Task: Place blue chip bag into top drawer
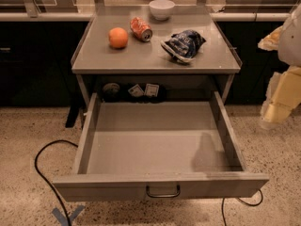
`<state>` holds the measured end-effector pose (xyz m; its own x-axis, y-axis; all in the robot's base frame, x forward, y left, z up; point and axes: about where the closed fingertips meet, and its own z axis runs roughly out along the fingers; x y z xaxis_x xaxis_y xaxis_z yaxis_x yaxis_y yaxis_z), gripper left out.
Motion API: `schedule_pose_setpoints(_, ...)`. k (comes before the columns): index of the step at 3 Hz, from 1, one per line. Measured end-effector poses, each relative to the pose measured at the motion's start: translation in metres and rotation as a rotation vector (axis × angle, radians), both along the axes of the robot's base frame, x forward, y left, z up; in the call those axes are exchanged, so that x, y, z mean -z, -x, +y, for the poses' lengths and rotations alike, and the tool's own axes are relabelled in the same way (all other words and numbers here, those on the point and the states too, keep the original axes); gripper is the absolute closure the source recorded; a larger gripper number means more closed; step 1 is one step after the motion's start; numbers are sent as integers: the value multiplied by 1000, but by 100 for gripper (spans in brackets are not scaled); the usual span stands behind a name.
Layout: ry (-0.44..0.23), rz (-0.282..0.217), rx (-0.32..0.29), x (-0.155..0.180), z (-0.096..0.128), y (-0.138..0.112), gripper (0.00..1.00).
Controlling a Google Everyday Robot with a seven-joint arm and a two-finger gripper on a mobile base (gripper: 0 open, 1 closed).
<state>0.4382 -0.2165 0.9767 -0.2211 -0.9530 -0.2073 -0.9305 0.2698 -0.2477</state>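
Sitting on the tabletop (141, 55) is the blue chip bag (183, 45), top drawer (160, 185) open below; gripper (282, 93) is hovering far right, can't tell its grip.

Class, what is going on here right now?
The crumpled dark-blue foil chip bag lies on the grey tabletop, beside a red-orange soda can, a round orange fruit and a white bowl. The wide grey metal top drawer below stands pulled open, the bag not yet inside. The robot's hand hangs at the right edge, away from the bag.
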Motion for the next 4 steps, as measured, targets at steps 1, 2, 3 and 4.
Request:
schedule_pose_setpoints(1, 1, -5, 0, -1, 0, -1, 0)
schedule_pose_setpoints(2, 46, -73, -27, -2, -1, -33, 0)
schedule_pose_setpoints(3, 103, -142, -56, 8, -12, -95, 0)
schedule_pose_setpoints(4, 116, -181, -90, 22, -11, -160, 0)
